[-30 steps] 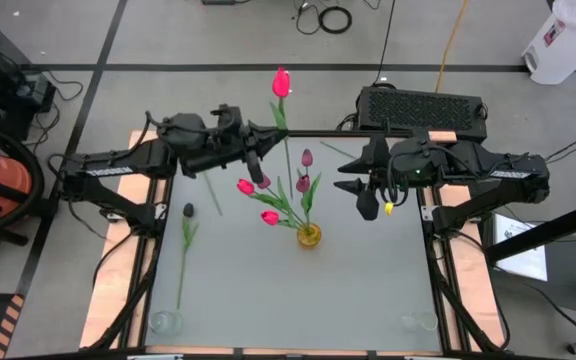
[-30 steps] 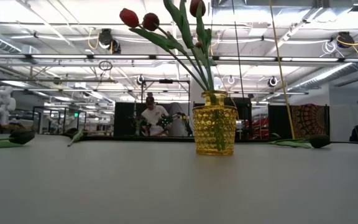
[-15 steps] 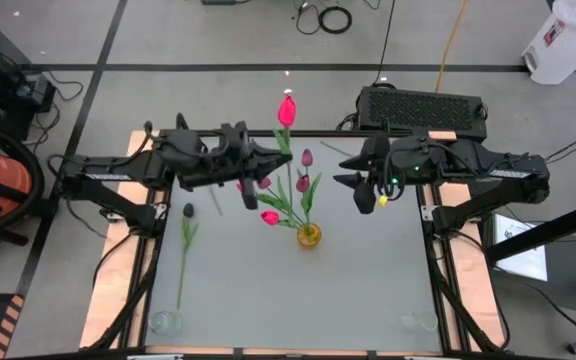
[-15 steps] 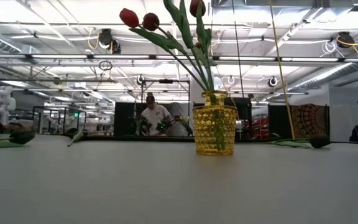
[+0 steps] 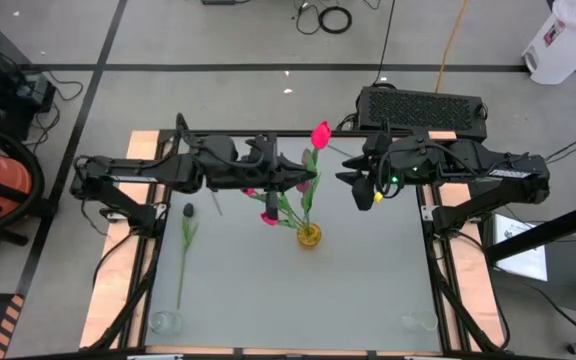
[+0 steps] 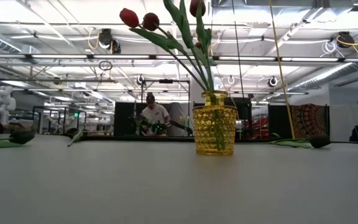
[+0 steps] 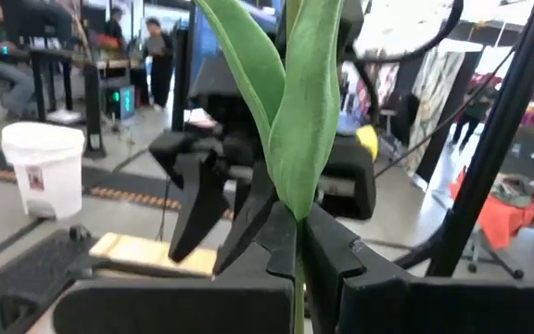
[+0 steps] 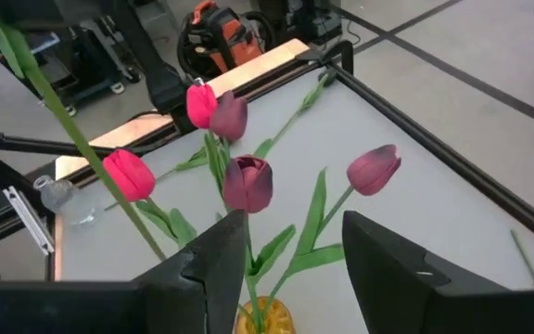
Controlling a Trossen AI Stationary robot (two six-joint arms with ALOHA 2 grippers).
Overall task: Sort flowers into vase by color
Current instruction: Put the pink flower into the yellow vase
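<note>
1. Smooth matte grey table (image 5: 298, 290), with a small yellow glass vase (image 6: 215, 130) of knobbly dimpled texture near its middle; also seen from above (image 5: 309, 235).
2. In the vase, several artificial tulips (image 8: 248, 183): thin green stems, long pointed leaves, egg-shaped heads in pink, red and maroon.
3. On the table left of the vase, 1 dark-headed tulip (image 5: 187, 211) lying flat, stem trailing toward the front edge.
4. Clamped tight on a green stem (image 7: 300, 278), the left gripper (image 5: 306, 178), with the arm stretched level across the table's back and the bright pink head (image 5: 320, 134) raised above and behind the vase.
5. Right gripper (image 5: 365, 190) hanging just right of the vase, fingers (image 8: 392, 264) parted halfway, nothing between them.
</note>
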